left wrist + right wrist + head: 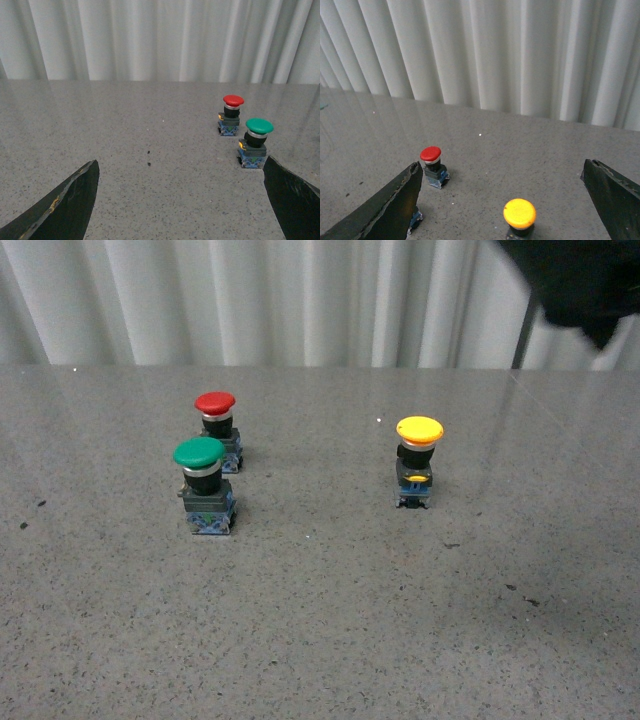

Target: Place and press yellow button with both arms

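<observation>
Green button (pixel 205 485) nearest; yellow button (pixel 418 462) upright, open table (pixel 320 640) all round.

Open table (pixel 330 630) surrounds the yellow button (pixel 419 458) all round. The only obstacles, green button (pixel 203 485) and red button (pixel 217 428), stand near each other, well apart at its nine o'clock.

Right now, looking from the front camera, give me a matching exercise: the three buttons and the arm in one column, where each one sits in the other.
1 red button
2 green button
3 yellow button
4 right arm

A left, nearer the camera
B raised, upper right corner
C alone on the right
D left, farther back

Pairs: 1-D, 2-A, 3-C, 4-B
</observation>
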Controlling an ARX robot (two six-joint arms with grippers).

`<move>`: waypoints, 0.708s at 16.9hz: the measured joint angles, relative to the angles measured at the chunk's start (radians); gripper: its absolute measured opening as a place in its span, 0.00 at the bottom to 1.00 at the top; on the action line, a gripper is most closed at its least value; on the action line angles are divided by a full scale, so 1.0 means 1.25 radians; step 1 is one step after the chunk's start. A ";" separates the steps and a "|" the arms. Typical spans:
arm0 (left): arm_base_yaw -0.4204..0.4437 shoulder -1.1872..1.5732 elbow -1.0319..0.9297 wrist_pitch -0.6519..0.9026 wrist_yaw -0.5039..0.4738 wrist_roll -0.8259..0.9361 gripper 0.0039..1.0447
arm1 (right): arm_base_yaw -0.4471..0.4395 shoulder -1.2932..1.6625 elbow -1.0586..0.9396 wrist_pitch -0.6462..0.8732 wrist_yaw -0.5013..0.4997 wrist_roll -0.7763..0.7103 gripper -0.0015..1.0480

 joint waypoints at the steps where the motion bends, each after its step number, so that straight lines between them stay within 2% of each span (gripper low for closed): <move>1: 0.000 0.000 0.000 0.000 0.000 0.000 0.94 | 0.028 0.062 0.053 -0.018 0.019 -0.013 0.94; 4: 0.000 0.000 0.000 0.000 0.000 0.000 0.94 | 0.072 0.207 0.188 -0.052 0.072 -0.044 0.94; 5: 0.000 0.000 0.000 0.000 0.000 0.000 0.94 | 0.076 0.248 0.214 -0.067 0.084 -0.052 0.87; 11: 0.000 0.000 0.000 0.000 0.000 0.000 0.94 | 0.049 0.385 0.330 -0.164 0.107 -0.077 0.25; 12: 0.000 0.000 0.000 0.000 0.000 0.000 0.94 | 0.031 0.390 0.330 -0.183 0.106 -0.077 0.04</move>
